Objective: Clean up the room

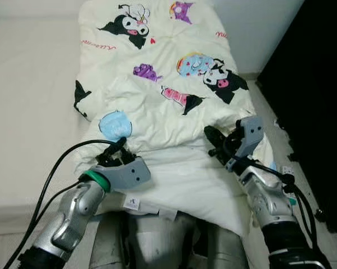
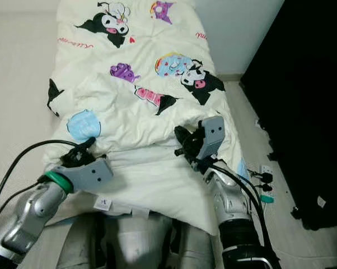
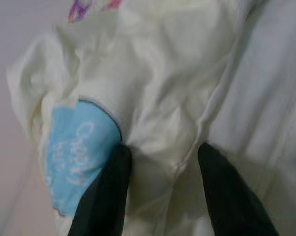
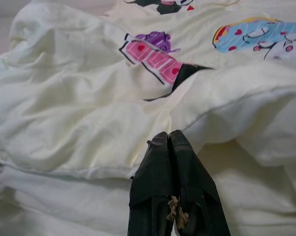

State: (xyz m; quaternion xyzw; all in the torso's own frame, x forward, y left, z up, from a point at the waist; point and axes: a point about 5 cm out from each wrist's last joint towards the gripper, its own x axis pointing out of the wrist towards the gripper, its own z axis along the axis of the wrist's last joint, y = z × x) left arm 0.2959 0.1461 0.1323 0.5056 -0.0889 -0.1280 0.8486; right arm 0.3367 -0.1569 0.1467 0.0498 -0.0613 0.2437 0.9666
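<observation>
Over the cream quilt (image 1: 174,101), left claw (image 3: 160,162) spread, right claw (image 4: 168,140) closed

Both arms: silver metal shells, rounded segments. Left arm (image 1: 73,216) has a green ring at the wrist, then a flat grey housing plate with small screw holes. Two black cables loop off it toward the shoulder. Right arm (image 1: 269,204) carries the same grey housing with a round hole in it, black cables along the forearm, black cuff lower down. Left gripper (image 3: 160,191) and right gripper (image 4: 171,142): long matte black fingers. Grey torso shell between the arms.
</observation>
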